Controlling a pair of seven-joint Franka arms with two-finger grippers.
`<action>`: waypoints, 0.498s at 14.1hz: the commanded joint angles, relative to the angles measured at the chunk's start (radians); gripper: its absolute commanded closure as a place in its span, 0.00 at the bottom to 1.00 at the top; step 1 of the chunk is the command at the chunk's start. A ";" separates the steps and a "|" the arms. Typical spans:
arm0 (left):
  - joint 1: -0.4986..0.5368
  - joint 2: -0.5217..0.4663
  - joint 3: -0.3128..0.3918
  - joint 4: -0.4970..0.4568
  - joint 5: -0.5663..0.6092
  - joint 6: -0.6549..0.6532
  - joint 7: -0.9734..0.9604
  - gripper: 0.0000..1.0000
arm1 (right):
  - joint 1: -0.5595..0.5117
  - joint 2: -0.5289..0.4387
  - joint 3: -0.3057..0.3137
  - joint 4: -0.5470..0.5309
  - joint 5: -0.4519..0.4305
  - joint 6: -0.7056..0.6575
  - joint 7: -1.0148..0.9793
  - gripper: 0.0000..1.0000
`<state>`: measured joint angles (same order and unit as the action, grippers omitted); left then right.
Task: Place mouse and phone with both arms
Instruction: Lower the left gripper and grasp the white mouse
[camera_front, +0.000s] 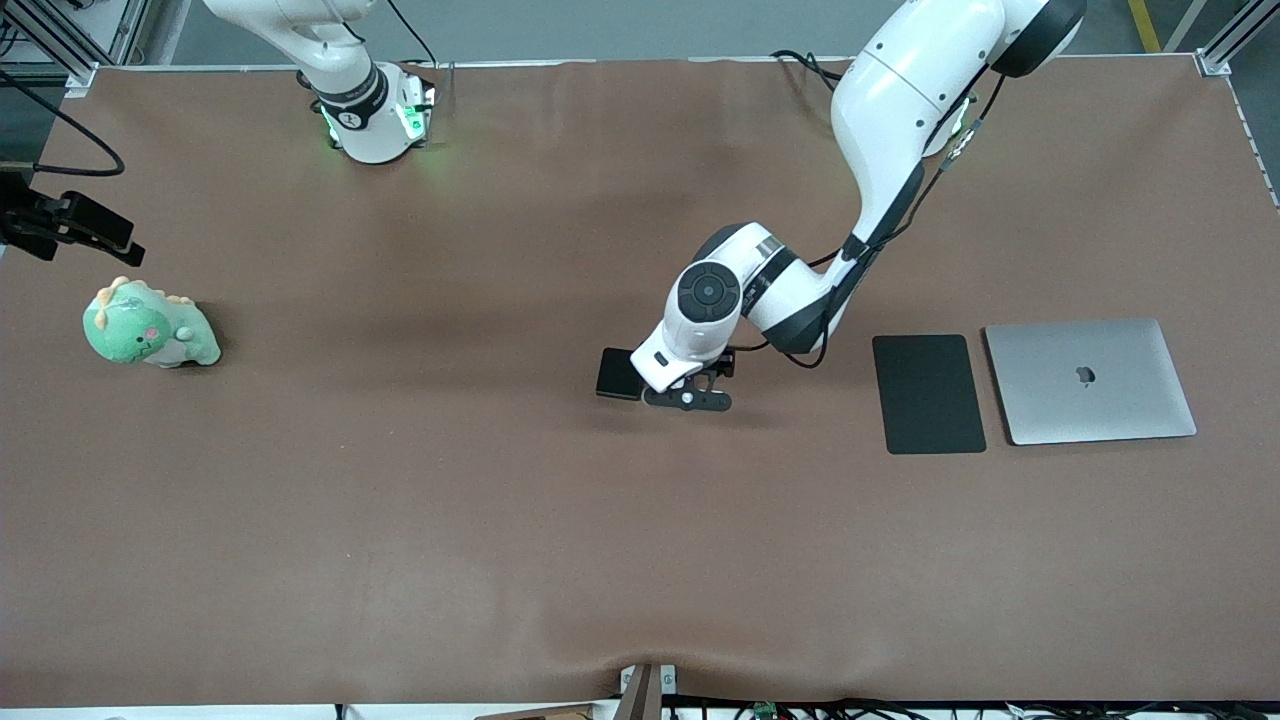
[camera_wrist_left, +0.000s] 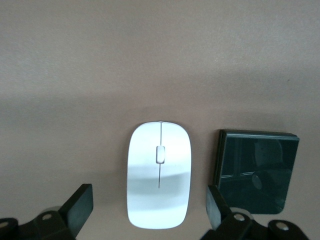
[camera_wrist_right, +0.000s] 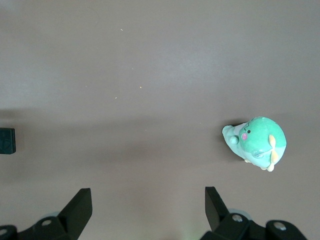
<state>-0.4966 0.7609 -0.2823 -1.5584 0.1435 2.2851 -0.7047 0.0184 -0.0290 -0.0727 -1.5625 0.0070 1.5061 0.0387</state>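
The white mouse (camera_wrist_left: 159, 175) lies on the brown table, with the black phone (camera_wrist_left: 257, 170) close beside it. My left gripper (camera_wrist_left: 147, 210) is open low over the mouse, one finger on each side and neither touching. In the front view the left gripper (camera_front: 690, 393) is at the table's middle and its hand hides the mouse. Only part of the phone (camera_front: 620, 373) shows there, toward the right arm's end. My right gripper (camera_wrist_right: 147, 210) is open and empty, held high over bare table by the right arm's end (camera_front: 100, 235). The phone's edge (camera_wrist_right: 6, 140) shows in its view.
A green plush dinosaur (camera_front: 148, 328) sits near the right arm's end of the table and shows in the right wrist view (camera_wrist_right: 256, 141). A flat black mouse pad (camera_front: 928, 393) and a closed silver laptop (camera_front: 1090, 380) lie side by side toward the left arm's end.
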 joint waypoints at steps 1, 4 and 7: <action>-0.054 0.037 0.054 0.029 0.028 0.023 -0.045 0.00 | -0.008 0.004 0.005 0.013 0.001 -0.012 0.007 0.00; -0.066 0.063 0.063 0.055 0.028 0.033 -0.056 0.00 | -0.008 0.004 0.004 0.013 0.001 -0.012 0.007 0.00; -0.068 0.066 0.063 0.054 0.030 0.033 -0.059 0.00 | -0.008 0.004 0.005 0.013 0.001 -0.012 0.007 0.00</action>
<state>-0.5493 0.8036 -0.2309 -1.5399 0.1436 2.3161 -0.7333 0.0184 -0.0290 -0.0728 -1.5625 0.0070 1.5061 0.0387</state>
